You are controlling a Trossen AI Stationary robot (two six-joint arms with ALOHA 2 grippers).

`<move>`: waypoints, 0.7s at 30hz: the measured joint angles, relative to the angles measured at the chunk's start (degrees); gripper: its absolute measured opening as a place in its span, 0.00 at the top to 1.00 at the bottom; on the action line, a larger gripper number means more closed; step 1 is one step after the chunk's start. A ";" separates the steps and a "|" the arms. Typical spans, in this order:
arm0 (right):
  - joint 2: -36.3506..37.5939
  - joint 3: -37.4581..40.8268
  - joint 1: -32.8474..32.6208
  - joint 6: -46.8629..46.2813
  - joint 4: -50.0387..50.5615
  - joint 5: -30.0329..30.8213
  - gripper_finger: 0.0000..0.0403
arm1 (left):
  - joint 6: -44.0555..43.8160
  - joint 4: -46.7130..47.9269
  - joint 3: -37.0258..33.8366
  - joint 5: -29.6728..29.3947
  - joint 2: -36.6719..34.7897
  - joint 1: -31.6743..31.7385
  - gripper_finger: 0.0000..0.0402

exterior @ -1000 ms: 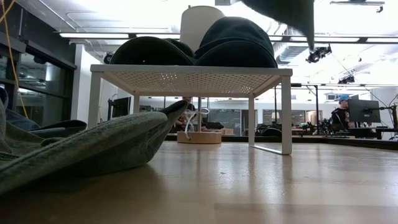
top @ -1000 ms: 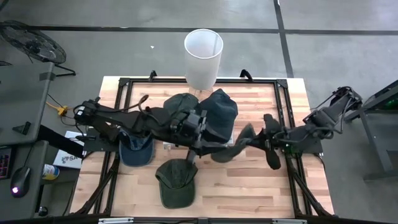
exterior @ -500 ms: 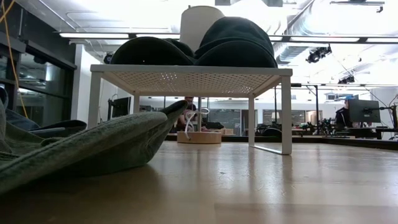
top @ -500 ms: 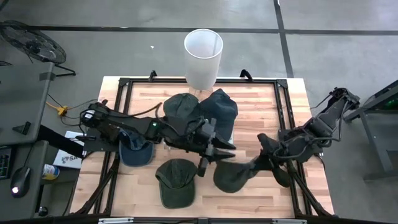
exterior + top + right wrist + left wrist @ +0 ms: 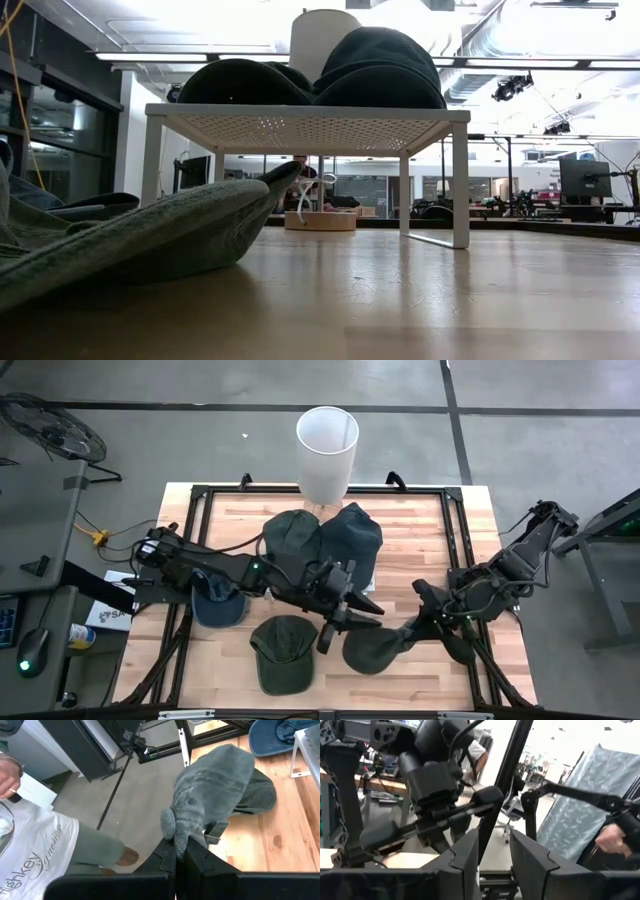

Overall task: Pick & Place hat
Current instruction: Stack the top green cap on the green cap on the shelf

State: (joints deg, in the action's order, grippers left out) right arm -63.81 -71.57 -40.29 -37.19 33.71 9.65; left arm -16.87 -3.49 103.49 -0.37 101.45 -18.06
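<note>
Here, the right gripper (image 5: 176,851) is pinching the rear edge of a grey-green hat (image 5: 375,648), fingers closed on the fabric so the crown is hanging above the wooden table (image 5: 410,685) ahead of it. Just beside the hat, the left gripper (image 5: 350,620) is hovering with its fingers parted and empty. Beyond both grippers, more hats (image 5: 325,535) are sitting on a white rack (image 5: 300,120).

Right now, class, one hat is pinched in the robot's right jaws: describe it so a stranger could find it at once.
Start at the wooden table and go to its near right part, where the right gripper reaches in. The grey-green hat hangs from its shut jaws, its crown well above the wood. The other hats lie free or sit on the white rack; only this one is gripped.
</note>
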 joint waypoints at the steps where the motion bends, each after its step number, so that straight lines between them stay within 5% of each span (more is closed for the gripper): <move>1: 0.00 0.00 0.00 0.00 0.20 0.00 1.00 | 0.26 0.36 0.11 0.29 0.05 0.00 0.72; 9: 0.00 0.00 0.17 -0.03 1.89 0.41 1.00 | 5.54 4.42 0.50 -0.25 0.02 0.02 0.70; 21: 0.00 0.11 1.22 -0.03 3.78 5.00 1.00 | 8.74 9.96 0.50 -1.96 0.00 0.02 0.36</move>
State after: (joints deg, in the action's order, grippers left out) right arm -63.81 -71.46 -39.07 -37.22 37.48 14.65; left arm -8.13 6.47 103.98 -2.34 101.45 -18.04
